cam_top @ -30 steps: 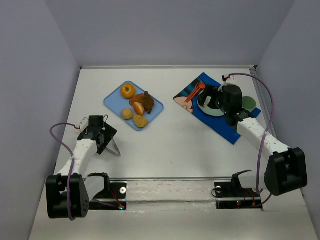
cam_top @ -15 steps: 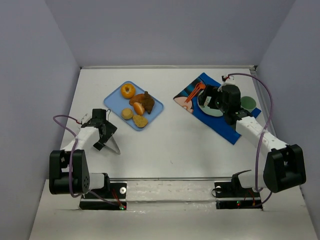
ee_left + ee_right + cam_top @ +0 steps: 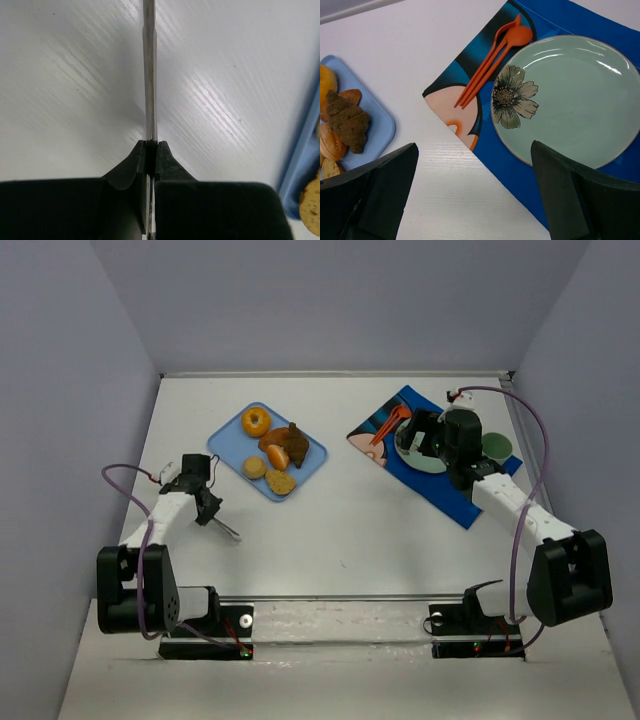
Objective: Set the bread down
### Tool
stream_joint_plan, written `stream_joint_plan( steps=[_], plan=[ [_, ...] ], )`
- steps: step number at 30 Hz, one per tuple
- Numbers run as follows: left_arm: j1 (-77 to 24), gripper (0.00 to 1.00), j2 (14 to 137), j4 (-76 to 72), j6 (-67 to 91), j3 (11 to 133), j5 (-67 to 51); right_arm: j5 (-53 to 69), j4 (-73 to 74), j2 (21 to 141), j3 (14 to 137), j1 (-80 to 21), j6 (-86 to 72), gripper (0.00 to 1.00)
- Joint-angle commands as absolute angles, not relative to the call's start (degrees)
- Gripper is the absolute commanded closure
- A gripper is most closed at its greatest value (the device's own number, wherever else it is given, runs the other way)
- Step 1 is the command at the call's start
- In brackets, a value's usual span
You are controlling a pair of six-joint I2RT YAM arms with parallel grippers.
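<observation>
The bread [image 3: 293,443], a dark brown lumpy chunk, lies on the light blue tray [image 3: 225,446] among other food; it also shows in the right wrist view [image 3: 347,120]. My left gripper [image 3: 205,508] is below and left of the tray, shut on a thin metal tool [image 3: 226,530]. In the left wrist view the tool [image 3: 150,75] runs edge-on from the closed gripper [image 3: 151,144] over the white table. My right gripper [image 3: 420,432] hovers open over the placemat's edge, nothing between the gripper's [image 3: 474,145] fingers.
An orange fruit [image 3: 256,421], a glossy roll [image 3: 278,455] and tan round pieces [image 3: 280,482] share the tray. A blue placemat [image 3: 450,495] carries a green flowered plate [image 3: 580,110] and orange cutlery [image 3: 492,55]. Grey walls enclose the table.
My left gripper has closed on the metal tool, squeezing its spread arms into one thin strip, and its arm has shifted slightly left. The right arm has hardly moved.
</observation>
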State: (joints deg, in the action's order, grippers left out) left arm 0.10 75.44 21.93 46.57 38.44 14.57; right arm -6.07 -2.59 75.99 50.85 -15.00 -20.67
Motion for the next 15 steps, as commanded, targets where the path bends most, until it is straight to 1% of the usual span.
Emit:
stream_joint_plan(
  steps=[1, 5, 6, 7, 8, 9, 11, 12, 13, 15],
  plan=[
    [-0.78, 0.94, 65.50, 26.10, 44.30, 42.27, 17.32, -7.47, -5.71, 73.21, 52.21, -14.68, -19.51, 0.00],
    [-5.26, 0.94, 54.18, 24.09, 40.44, 47.45, 14.60, -6.07, -5.71, 72.34, 51.86, -14.68, -19.34, 0.00],
    [-7.45, 0.92, 52.57, 20.17, 37.47, 48.07, 11.02, -5.37, -5.71, 72.16, 51.86, -14.68, -19.34, 0.00],
    [-8.43, 0.87, 51.25, 17.26, 35.35, 48.42, 7.51, -4.93, -5.71, 71.98, 51.77, -14.68, -19.25, 0.00],
    [-9.57, 0.86, 50.11, 11.83, 33.68, 48.95, 3.90, -3.88, -5.71, 71.55, 51.68, -14.68, -19.25, 0.00],
    [-12.19, 0.85, 50.18, 9.60, 31.84, 49.83, -3.18, -3.35, -5.71, 71.28, 51.68, -14.68, -19.25, 0.00],
    [-16.24, 0.83, 53.15, 5.90, 29.63, 51.23, -7.63, -2.81, -5.54, 69.88, 51.42, -14.68, -19.25, 0.00],
    [-18.78, 0.82, 54.91, 5.11, 28.31, 52.46, -7.73, -2.73, -5.45, 69.18, 50.89, -14.68, -19.16, 0.00],
    [-24.03, 0.79, 56.85, 5.18, 24.82, 55.17, -6.86, -2.64, -5.45, 68.47, 50.71, -14.68, -18.90, 0.00],
    [-28.11, 0.76, 63.26, 6.06, 21.46, 58.34, -7.02, -2.72, -5.36, 65.94, 49.84, -14.68, -18.55, 0.00]
  ],
)
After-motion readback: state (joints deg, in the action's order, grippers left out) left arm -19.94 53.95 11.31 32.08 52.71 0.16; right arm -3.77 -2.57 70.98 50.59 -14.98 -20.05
